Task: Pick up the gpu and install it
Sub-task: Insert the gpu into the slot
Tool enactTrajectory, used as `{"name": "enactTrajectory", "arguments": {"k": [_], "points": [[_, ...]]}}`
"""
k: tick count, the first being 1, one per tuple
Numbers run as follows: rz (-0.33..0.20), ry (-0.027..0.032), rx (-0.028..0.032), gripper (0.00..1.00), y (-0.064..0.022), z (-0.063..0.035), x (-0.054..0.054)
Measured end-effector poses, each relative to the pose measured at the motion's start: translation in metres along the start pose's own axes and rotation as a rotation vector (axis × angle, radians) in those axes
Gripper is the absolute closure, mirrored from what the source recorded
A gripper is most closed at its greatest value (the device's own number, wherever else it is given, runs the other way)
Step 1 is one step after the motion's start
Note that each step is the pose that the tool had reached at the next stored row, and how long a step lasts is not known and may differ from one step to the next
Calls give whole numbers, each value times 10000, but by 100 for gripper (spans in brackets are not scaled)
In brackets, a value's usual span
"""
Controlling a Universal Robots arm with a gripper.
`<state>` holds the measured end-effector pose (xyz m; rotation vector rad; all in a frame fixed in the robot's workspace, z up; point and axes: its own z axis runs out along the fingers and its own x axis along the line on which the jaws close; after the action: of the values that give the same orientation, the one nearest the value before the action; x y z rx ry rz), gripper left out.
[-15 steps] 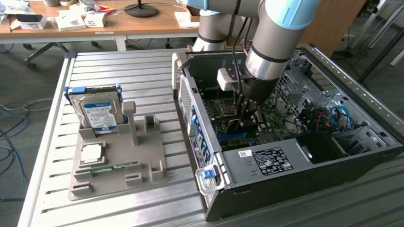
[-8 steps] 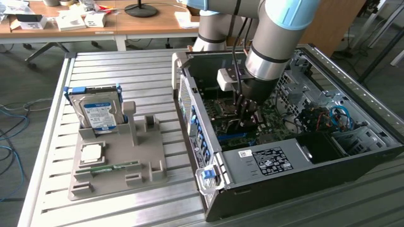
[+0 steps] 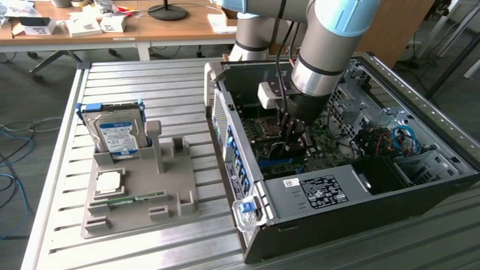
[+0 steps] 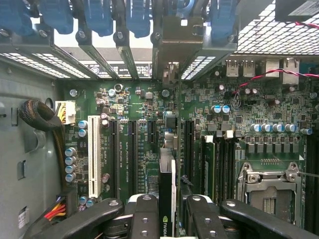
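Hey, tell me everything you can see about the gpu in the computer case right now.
The gpu is a thin card seen edge-on, dark with a pale strip and a small green logo. It stands on edge over the green motherboard, pointing toward the case's rear slot covers. The gripper clamps it, a finger on each side. Whether it sits in a slot cannot be told.

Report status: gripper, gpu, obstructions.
Arm's gripper shut on gpu. Card edge-on above motherboard, inside the case. Nothing seen blocking the slots under it.
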<state>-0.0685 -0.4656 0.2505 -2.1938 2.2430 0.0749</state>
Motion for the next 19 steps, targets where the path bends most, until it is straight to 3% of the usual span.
{"name": "enactTrajectory", "arguments": {"k": [19], "points": [[-64, -2, 19, 74, 1, -18, -1]]}}
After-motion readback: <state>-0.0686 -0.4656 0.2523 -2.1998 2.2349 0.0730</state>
